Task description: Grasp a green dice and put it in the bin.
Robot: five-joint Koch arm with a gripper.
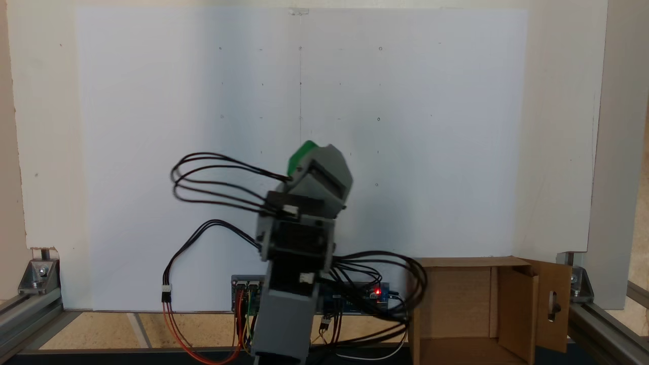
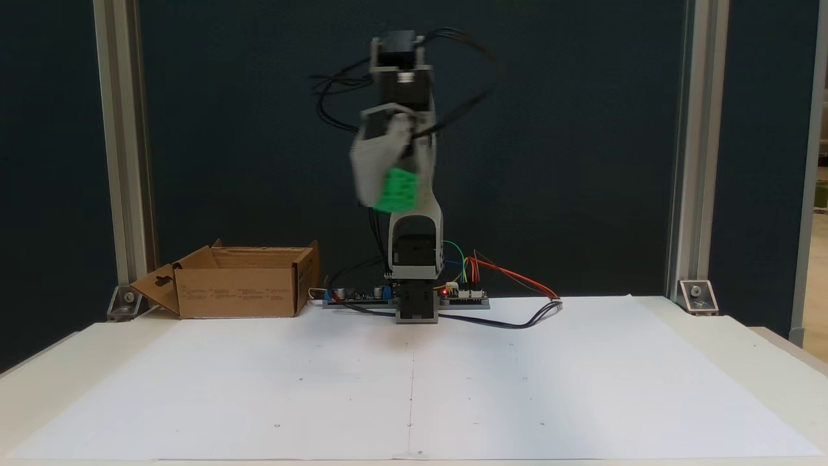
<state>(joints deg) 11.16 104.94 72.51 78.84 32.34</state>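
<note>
Green dice carried high above the white sheet, clamped in the grey gripper.

A fixed view showed its bright, pip-dented face — blurred, probably by motion; the overhead-like one showed just a green corner, and the bin open at lower right, well apart.

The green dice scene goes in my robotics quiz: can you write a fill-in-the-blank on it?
1. The claw holds the ____ dice up off the table.
2. The bin is made of brown ____.
3. The dice is not yet in the ____.
4. A white ____ sheet covers the table.

Missing words: green; cardboard; bin; paper
</note>
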